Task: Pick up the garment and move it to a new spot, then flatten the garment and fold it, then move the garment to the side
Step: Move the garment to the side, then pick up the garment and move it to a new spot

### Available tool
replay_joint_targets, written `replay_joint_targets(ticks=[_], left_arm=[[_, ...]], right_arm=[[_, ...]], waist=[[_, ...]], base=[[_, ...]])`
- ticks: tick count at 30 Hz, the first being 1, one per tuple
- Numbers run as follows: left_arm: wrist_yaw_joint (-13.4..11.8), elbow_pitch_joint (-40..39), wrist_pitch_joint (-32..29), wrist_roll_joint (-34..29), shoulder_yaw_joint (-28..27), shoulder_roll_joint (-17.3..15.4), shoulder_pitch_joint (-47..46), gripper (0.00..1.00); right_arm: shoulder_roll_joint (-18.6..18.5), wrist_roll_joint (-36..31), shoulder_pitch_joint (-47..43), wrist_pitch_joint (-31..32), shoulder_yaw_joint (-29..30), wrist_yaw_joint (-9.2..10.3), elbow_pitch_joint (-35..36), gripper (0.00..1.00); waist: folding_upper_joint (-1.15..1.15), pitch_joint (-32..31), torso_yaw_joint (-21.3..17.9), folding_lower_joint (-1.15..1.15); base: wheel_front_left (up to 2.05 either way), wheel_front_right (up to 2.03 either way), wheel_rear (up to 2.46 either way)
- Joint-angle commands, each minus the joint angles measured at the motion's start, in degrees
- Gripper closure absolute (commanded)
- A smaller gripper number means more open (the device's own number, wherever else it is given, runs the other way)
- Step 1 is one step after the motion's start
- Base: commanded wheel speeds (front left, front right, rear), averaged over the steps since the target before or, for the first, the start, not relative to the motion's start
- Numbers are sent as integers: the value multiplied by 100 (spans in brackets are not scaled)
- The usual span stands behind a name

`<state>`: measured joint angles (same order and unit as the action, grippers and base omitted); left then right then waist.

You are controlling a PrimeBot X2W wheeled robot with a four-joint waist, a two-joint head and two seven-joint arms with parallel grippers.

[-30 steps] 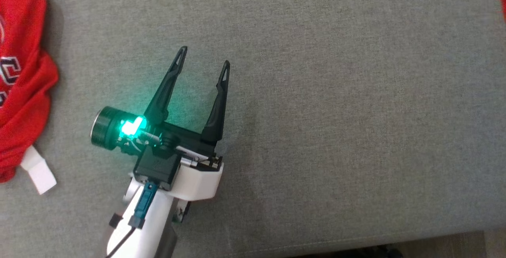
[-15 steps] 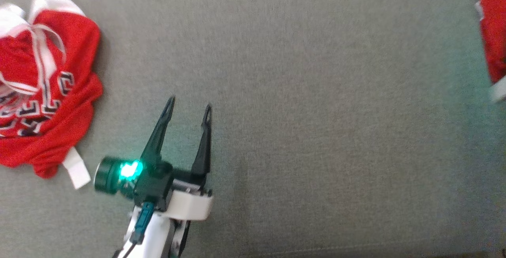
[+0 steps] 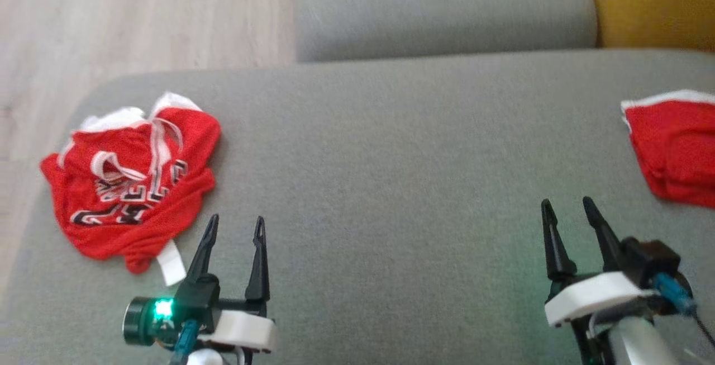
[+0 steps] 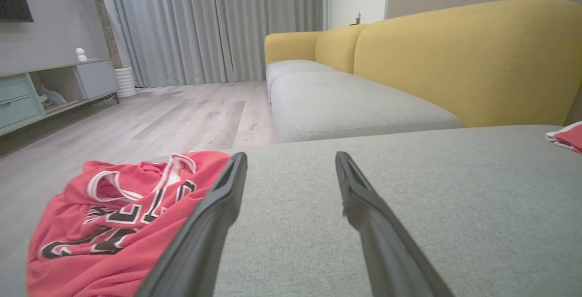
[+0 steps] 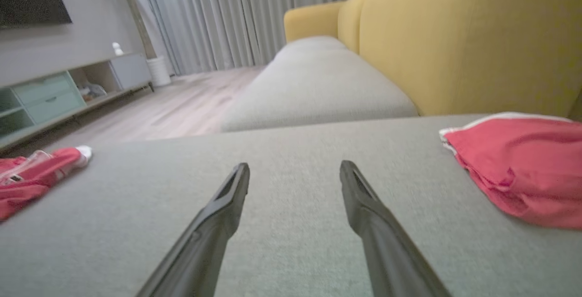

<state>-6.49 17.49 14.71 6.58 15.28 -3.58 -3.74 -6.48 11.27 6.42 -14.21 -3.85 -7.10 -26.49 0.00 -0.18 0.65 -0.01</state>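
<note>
Both the left jaws and the right jaws hang spread wide and empty over the grey fabric sofa seat (image 3: 391,158), near its front edge. Far to the right lies a flat red fabric piece with a white edge (image 3: 676,152), apparently folded and set aside, so that one looks done. At the left end sits a crumpled red mesh jersey with white trim and black lettering (image 3: 131,186), just beside the left jaws and untouched. If that is the garment meant, everything remains: lifting, moving, flattening, folding, setting aside
</note>
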Motion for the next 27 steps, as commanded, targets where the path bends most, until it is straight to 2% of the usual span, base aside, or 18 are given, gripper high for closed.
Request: replay_joint_targets(ticks=[1,8,20,24,27], left_arm=[[47,-125,29,-2,-267,2,-83,0],[149,43,29,-195,-412,2,152,0],[194,141,29,-284,-602,33,213,0],[202,134,29,-324,-616,40,168,0],[185,88,29,-334,-633,46,129,0]], right_arm=[[98,-105,-83,-77,-13,-39,458,0],[301,-442,-788,-78,-6,-39,917,0],[354,-578,-1018,-78,76,-39,1073,0],[357,-573,-1071,-78,175,-39,1096,0],[358,-532,-1098,-78,215,-39,1105,0]], waist=[[0,-388,237,1],[0,-546,209,1],[0,-579,203,1],[0,-565,324,1],[0,-520,559,1]], base=[[0,0,0],[0,0,0],[0,0,0],[0,0,0],[0,0,0]])
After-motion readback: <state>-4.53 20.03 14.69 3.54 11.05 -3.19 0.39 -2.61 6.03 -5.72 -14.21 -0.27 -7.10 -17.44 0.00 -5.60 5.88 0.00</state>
